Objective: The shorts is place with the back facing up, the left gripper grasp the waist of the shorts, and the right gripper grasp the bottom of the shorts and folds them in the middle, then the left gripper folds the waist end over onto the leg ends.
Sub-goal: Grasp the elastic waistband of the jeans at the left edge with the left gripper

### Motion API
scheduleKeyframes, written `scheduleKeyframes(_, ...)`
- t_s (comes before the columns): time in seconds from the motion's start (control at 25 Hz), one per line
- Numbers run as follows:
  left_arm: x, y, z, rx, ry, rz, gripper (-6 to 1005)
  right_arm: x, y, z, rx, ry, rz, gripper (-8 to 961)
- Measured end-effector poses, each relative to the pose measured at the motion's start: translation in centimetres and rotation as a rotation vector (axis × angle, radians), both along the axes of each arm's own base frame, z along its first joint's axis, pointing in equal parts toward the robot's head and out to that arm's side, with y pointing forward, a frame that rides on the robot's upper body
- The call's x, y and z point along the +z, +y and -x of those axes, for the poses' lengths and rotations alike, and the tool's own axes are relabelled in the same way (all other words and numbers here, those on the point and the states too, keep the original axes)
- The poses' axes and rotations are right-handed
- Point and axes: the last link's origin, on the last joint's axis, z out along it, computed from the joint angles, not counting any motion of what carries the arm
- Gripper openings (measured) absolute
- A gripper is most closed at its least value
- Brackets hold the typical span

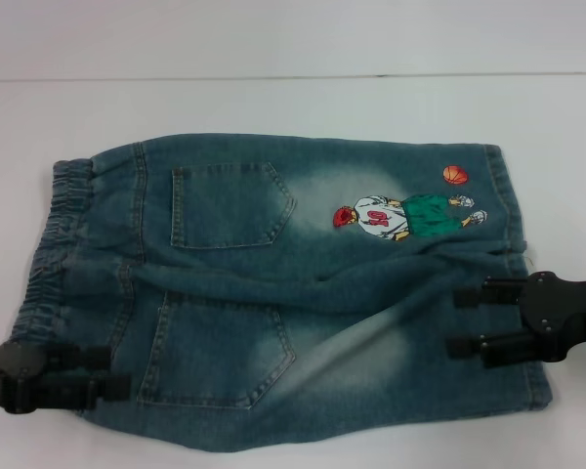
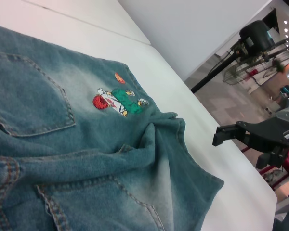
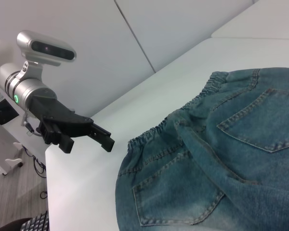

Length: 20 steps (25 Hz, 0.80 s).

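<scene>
The blue denim shorts [image 1: 273,293] lie flat on the white table [image 1: 293,98], back up, with two back pockets showing. The elastic waist [image 1: 54,244] is at the left and the leg ends [image 1: 513,225] at the right. A cartoon figure patch [image 1: 405,215] marks the far leg. My left gripper [image 1: 115,373] stands open at the waist's near corner, and from the right wrist view [image 3: 106,138] it hovers beside the waist with nothing in it. My right gripper [image 1: 453,321] is open over the near leg end; the left wrist view shows it [image 2: 241,151] just off the hem.
Bare white tabletop runs along the far side and to both sides of the shorts. The table's edge [image 2: 241,192] drops off close behind the right gripper. A fold ridge [image 1: 303,288] runs across the shorts between the two legs.
</scene>
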Motion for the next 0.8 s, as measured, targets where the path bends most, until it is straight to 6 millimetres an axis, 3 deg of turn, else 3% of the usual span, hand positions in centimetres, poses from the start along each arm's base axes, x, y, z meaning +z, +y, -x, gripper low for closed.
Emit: scheduleKeyframes(0.8, -0.15, 0.17, -0.03, 0.006, 0.019, 0.030, 926, -0.36, 0.29, 0.17, 0.007, -0.014, 0.001, 945)
